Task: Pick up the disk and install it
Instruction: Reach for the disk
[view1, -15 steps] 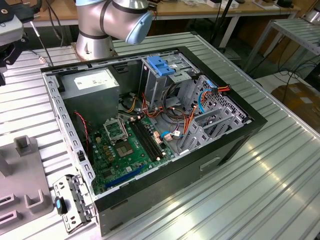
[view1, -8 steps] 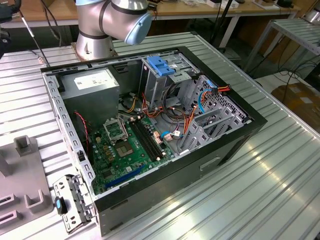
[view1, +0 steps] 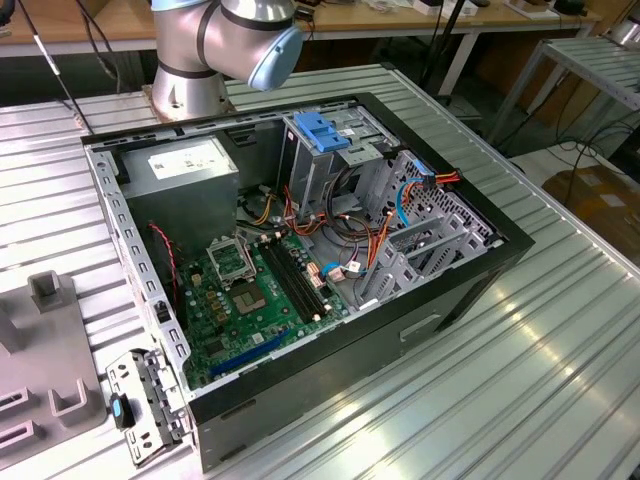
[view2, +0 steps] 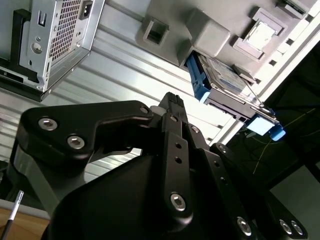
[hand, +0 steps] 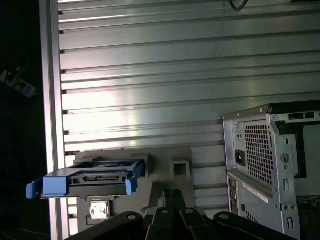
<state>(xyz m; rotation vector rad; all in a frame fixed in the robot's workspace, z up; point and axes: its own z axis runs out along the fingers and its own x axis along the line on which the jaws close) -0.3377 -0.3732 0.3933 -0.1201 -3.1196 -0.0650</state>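
Second wrist view: the flat silver-metal disk (view2: 226, 79) in its blue plastic rail frame sits in a grey moulded holder (view2: 210, 35), apart from the black gripper (view2: 172, 100), which is closed and empty. Pickup and installation both remain.

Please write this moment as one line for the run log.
step: pick not done | disk: in grey holder, ungrasped | gripper: apart from disk | computer case: open
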